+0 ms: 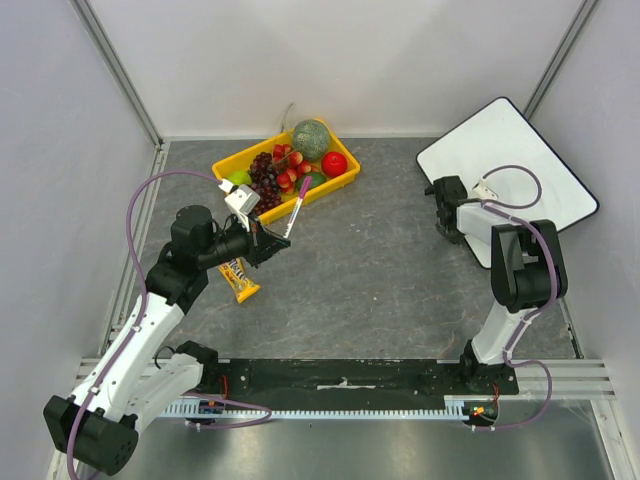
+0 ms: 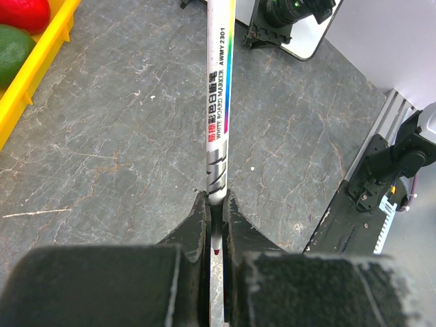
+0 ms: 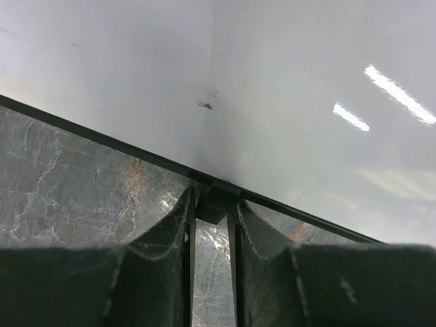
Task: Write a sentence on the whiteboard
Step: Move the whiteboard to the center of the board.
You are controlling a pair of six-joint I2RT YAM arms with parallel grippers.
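Whiteboard (image 1: 510,160): located at far right of bench (image 1: 380,290), well back from the arm bases, turned corner-on to the side walls, glossy face up. Thin black rim and one small black clip (image 3: 216,199) visible in right wrist view.

Right arm: rising from base at near right, folded sharply at elbow, forearm reaching back and left to near-left edge of board. Right pincer (image 1: 447,213) set at rim, fingers (image 3: 177,231) on either side of clip and apparently clenched on it; contact only partly visible past the finger bodies.

Left arm: stretched forward from near-left base, elbow raised, wrist turned toward centre of bench. Left pincer (image 2: 216,208) clenched on one end of white marker (image 1: 297,210), barrel pointing away toward yellow tray (image 1: 345,178) of fruit. Marker well apart from board. Snack packet (image 1: 238,280) lying on bench near left wrist.
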